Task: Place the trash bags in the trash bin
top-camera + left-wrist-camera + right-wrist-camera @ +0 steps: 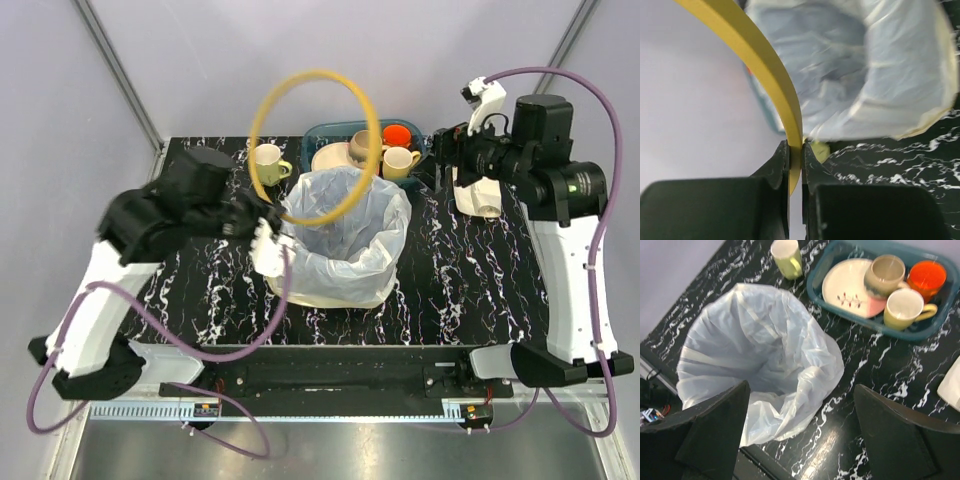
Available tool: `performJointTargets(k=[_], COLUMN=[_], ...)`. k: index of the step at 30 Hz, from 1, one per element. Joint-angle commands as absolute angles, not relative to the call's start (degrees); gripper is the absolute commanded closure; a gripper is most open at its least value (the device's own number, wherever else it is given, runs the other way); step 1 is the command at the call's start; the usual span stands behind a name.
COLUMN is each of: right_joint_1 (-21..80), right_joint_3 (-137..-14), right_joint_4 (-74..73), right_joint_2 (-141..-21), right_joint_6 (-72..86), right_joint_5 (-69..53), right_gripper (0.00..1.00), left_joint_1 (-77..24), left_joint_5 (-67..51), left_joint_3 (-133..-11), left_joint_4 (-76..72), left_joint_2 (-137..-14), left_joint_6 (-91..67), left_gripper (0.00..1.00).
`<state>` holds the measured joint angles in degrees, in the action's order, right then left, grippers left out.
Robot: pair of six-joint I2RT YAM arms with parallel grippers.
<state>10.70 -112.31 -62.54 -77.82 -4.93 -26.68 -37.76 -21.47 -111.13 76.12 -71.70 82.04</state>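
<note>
A large translucent trash bag stands open-mouthed at mid-table, draped over the trash bin, whose walls it hides. The bin's yellow rim ring is off the bin and tilted up in the air above the bag's far left side. My left gripper is shut on the ring's lower edge. My right gripper hangs open high above the bag's right side, with nothing between its fingers. A small pale bundle lies on the table at the right.
A teal dish basket at the back holds a cream plate, a beige mug, an orange cup and a yellow mug. A pale green mug stands left of it.
</note>
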Motion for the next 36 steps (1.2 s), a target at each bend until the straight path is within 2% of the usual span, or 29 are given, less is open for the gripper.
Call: performJointTargets(k=[1, 5, 9, 13, 16, 17, 19, 23, 24, 25, 27, 28, 30, 34, 36], right_joint_1=[10.6, 11.0, 16.1, 29.6, 32.0, 32.4, 33.1, 34.0, 34.2, 34.5, 34.9, 35.2, 35.7, 36.2, 36.3], right_joint_3=[-119.1, -128.7, -139.5, -141.5, -140.9, -141.1, -141.9, -142.1, -141.7, -141.6, -141.9, -142.2, -142.6, -141.2, -140.7], right_joint_4=[-59.2, -62.7, -69.0, -70.7, -72.1, -72.3, -72.7, -72.9, -72.9, -72.9, -73.3, -74.3, -75.1, -75.1, -74.9], right_joint_2=[-75.4, -79.7, -85.2, -87.7, -89.6, -90.7, -91.4, -92.6, -92.6, -92.7, -93.0, -93.2, -94.0, -94.0, -93.9], right_joint_6=[-4.0, -5.3, -9.4, -13.9, -16.9, -17.5, -18.2, -18.8, -19.0, -19.3, -19.5, -19.6, -19.7, -20.8, -21.2], right_joint_5=[-27.9, -24.7, -15.5, -0.1, 6.0, 7.4, 9.0, 9.8, 9.7, 9.9, 9.5, 9.2, 9.2, 10.5, 11.0], right_gripper=[0.08, 0.10, 0.13, 0.15, 0.20, 0.23, 0.36, 0.51, 0.56, 0.66, 0.69, 0.64, 0.62, 0.71, 0.80], left_joint_1=[-48.4, -54.7, -56.9, -59.0, -59.4, -59.8, -60.1, -60.3, -60.3, -60.4, -60.4, -60.4, -60.3, -60.4, -60.4], left_joint_5=[-9.3, -0.6, 1.1, 3.6, 4.1, 4.3, 4.9, 4.8, 4.7, 4.7, 4.4, 4.4, 4.5, 4.1, 4.4], left_joint_3=[-106.4, -102.7, -105.1, -106.0, -106.6, -106.7, -106.7, -106.8, -106.9, -107.0, -107.1, -107.1, -107.1, -107.5, -107.3], left_joint_4=[88.7, 88.7, 88.7, 88.7, 88.7, 88.7, 88.7, 88.8, 88.7, 88.6, 88.6, 88.6, 88.6, 88.6, 88.6], left_joint_2=[-75.1, -76.5, -78.2, -79.3, -79.2, -79.0, -78.9, -78.7, -78.7, -78.6, -78.5, -78.4, -78.4, -78.1, -78.1], left_joint_6=[81.3, 82.1, 80.8, 80.0, 79.9, 79.8, 79.6, 79.7, 79.7, 79.6, 79.5, 79.7, 79.5, 79.5, 79.5], left_gripper=[1.00, 1.00, 1.00, 1.00, 1.00, 1.00, 1.00, 1.00, 1.00, 1.00, 1.00, 1.00, 1.00, 1.00, 1.00])
